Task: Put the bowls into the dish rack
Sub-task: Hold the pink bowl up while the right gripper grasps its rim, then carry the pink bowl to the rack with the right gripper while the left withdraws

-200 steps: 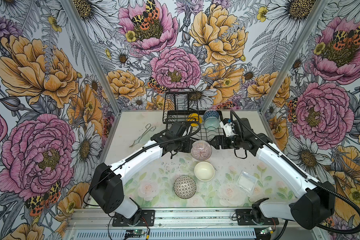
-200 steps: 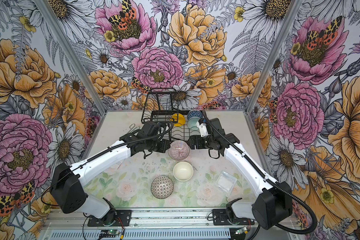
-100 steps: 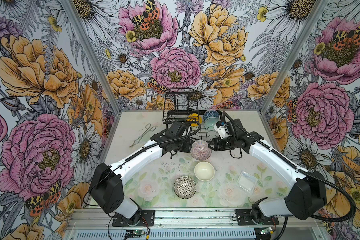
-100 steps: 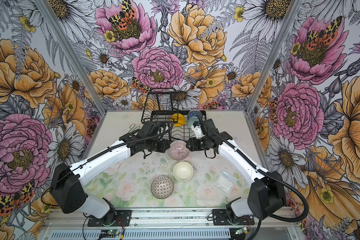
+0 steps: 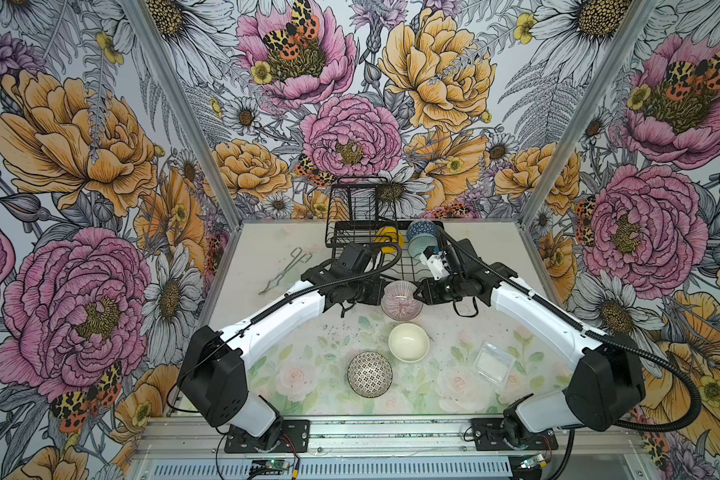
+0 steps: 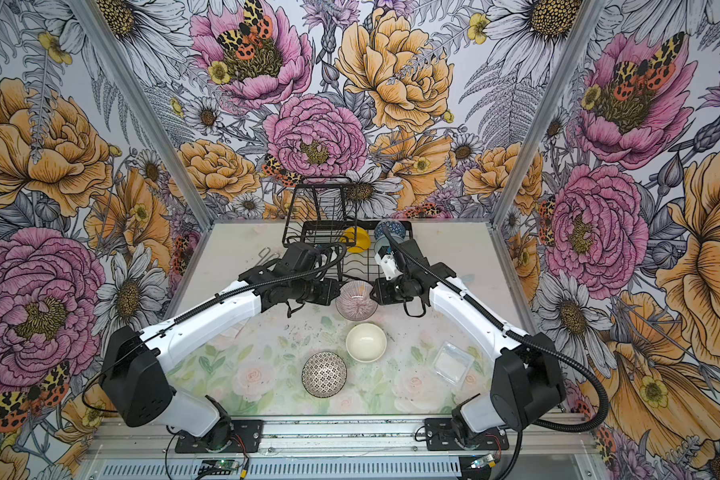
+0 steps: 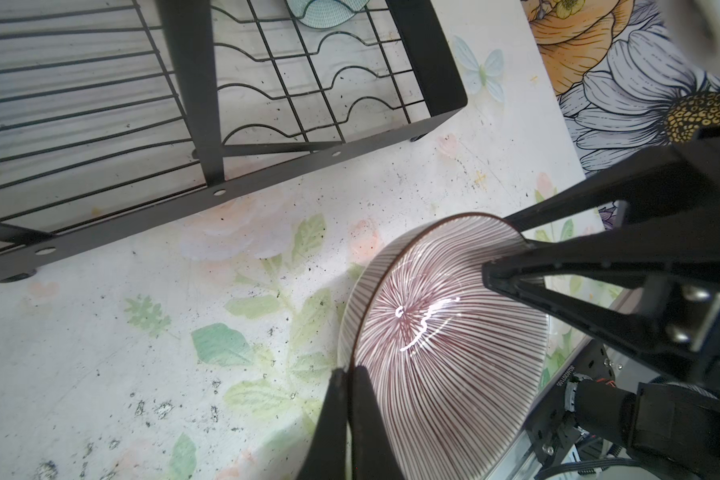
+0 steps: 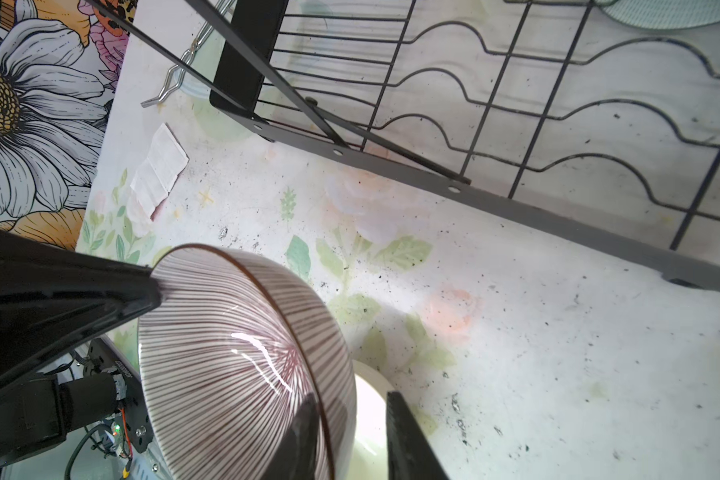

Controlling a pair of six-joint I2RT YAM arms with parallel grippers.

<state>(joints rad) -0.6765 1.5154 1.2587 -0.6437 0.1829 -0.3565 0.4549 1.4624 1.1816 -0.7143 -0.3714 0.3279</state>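
Your left fingers [image 7: 333, 415] pinch the rim of the pink-striped bowl [image 5: 402, 299], tilted above the bench [image 7: 100, 332] just before the dish rack [image 7: 445, 83]. Your right fingers [image 8: 408, 436] straddle the opposite rim, narrow but unclamped: close them fully before the left lets go.

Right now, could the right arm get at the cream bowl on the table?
Probably yes: the cream bowl sits uncovered close by the pink-striped bowl, nothing over it. The right gripper straddles that striped bowl's rim, though, so it would have to back off first.
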